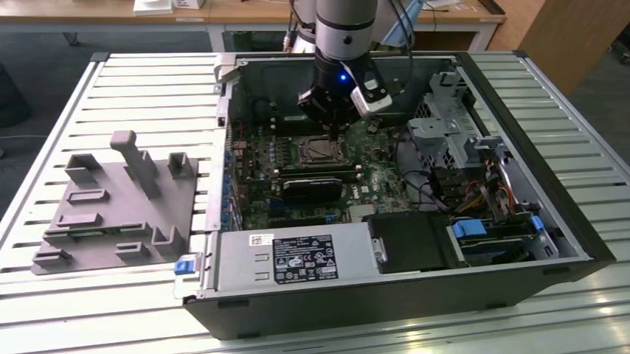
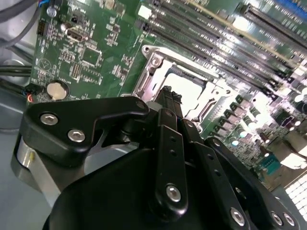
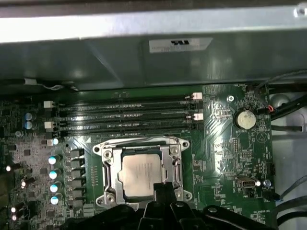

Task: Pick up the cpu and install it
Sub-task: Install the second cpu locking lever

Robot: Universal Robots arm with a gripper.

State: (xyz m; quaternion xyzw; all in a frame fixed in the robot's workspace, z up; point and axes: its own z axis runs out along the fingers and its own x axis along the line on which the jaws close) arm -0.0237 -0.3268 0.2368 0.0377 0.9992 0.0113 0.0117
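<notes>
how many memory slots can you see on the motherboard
8 memory slots, lying side by side, four between the cpu in its socket and the case wall and four on the socket's other side. The gripper hides none.

The exterior view looks down from high up at the whole open computer case (image 1: 394, 192). Both wrist views sit close above the socket (image 3: 141, 175).

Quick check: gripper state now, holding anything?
Gripper: fingers look shut together and empty, just above the cpu, which sits in the socket.
</notes>
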